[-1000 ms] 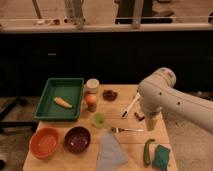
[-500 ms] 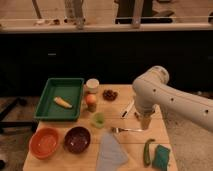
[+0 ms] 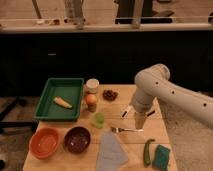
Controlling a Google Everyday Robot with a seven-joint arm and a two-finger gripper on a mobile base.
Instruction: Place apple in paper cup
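1. Green tray (image 3: pixel 50 107): landmark for all places below; set on the table (image 3: pixel 125 100) at its rear left, with an elongated yellow item (image 3: pixel 62 102) lying inside.
2. Apple (image 3: pixel 90 100): small and round, orange-red with a paler yellowish patch; resting on the table just off the tray's right wall, toward the tray's front corner; free of any grip.
3. Paper cup (image 3: pixel 92 85): short, pale cream, wide-rimmed and upright; just off the tray's right wall, at the rear, directly behind the apple and very near it.
4. Pincer (image 3: pixel 133 116): well to the right of the tray, hung from the white arm (image 3: pixel 160 90) and pointed down over the table; fingers spread apart, released, grasping nothing. Far from both apple and cup.
5. Compared with one second ago: arm and pincer shifted slightly toward the tray; apple, cup and every other item unmoved.
6. Also right of the tray: dark lumpy cluster (image 3: pixel 109 94), small green cup (image 3: pixel 99 119), and a fork (image 3: pixel 125 130) lying flat near the pincer.
7. In front of the tray: orange bowl (image 3: pixel 44 142) and dark purple bowl (image 3: pixel 77 139); farther right, a pale cloth (image 3: pixel 111 152), a long green item (image 3: pixel 147 151) and a teal sponge (image 3: pixel 161 157).
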